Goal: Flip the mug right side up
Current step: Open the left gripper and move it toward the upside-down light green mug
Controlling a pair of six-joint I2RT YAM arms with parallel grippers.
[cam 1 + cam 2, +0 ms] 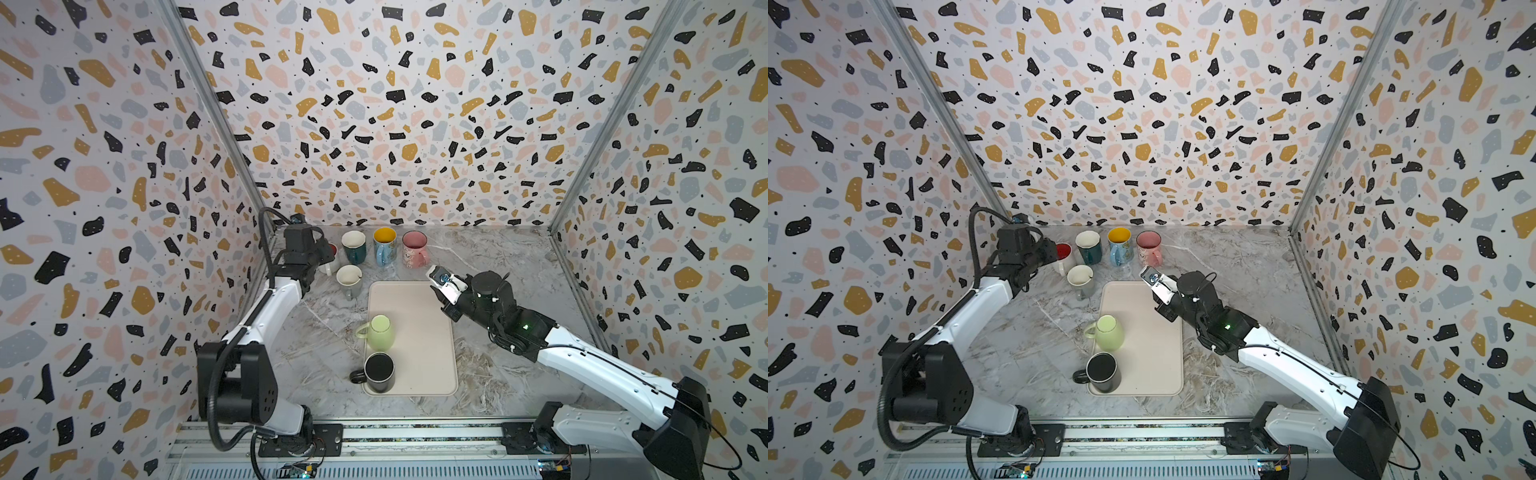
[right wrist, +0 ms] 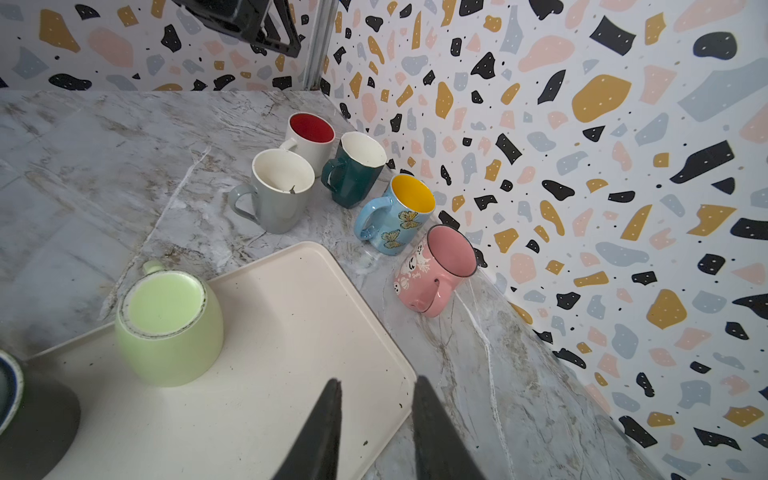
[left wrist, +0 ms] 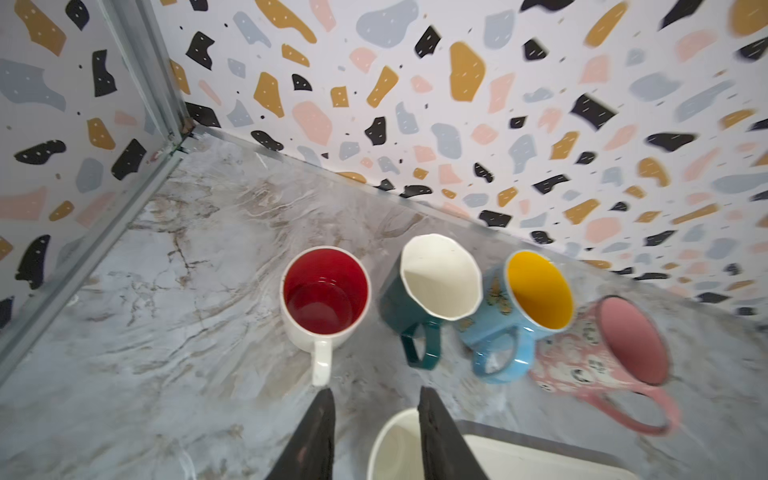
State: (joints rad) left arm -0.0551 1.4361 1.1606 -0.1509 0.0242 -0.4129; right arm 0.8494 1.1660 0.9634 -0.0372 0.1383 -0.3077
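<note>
Overhead, in both top views, a cream tray (image 1: 419,332) lies on the marbled tabletop (image 1: 498,257). The green mug (image 1: 380,332) stands upside down on the tray's left side, base up, with its handle out over the left edge. Just nearer the camera, a black mug (image 1: 379,372) sits at the tray's near left corner; whether it is upright I cannot tell. Beyond the tray, a teal mug (image 1: 354,247), a blue mug (image 1: 384,245) and a pink mug (image 1: 414,247) line the back wall (image 1: 395,124), mouths up. A grey mug (image 1: 349,280) stands in front of them, near the tray's far left corner. The left arm (image 1: 270,299) reaches to the far left corner and partly covers a white mug (image 1: 1064,253) with a red inside. The right arm (image 1: 582,357) hovers over the tray's far right corner.

From the left wrist, the left gripper (image 3: 374,395) has its jaws a narrow way apart with nothing between them, just short of the white mug's handle. The grey mug's rim shows behind one jaw.

From the right wrist, the right gripper (image 2: 376,386) likewise has its jaws narrowly parted and empty, over the tray's edge. The green mug (image 2: 170,328) is well apart from them, its unglazed foot ring facing up.
</note>
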